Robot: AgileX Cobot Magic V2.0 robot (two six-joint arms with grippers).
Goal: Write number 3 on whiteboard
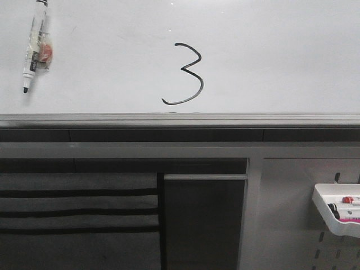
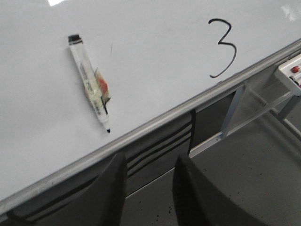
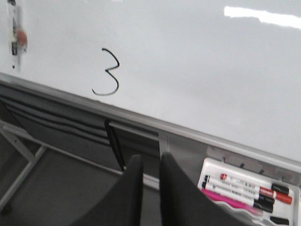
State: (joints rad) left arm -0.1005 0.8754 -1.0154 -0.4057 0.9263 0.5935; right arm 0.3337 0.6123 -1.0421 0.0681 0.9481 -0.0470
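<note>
The number 3 (image 1: 185,73) is drawn in thin black line near the middle of the whiteboard (image 1: 270,50), just above its grey rail (image 1: 180,119). It also shows as the 3 (image 2: 223,47) in the left wrist view and the 3 (image 3: 108,73) in the right wrist view. A white marker (image 1: 35,48) with a black tip is fixed to the board far to the left. My left gripper (image 2: 149,165) hangs open and empty below the rail, off the board. My right gripper (image 3: 150,162) is partly closed and empty, also below the rail. Neither gripper shows in the front view.
A white tray (image 1: 336,216) holding several markers (image 3: 247,188) hangs on the grey pegboard panel (image 1: 292,236) below the board at the right. Under the rail run a metal frame bar (image 1: 205,176) and a dark slotted panel (image 1: 79,214).
</note>
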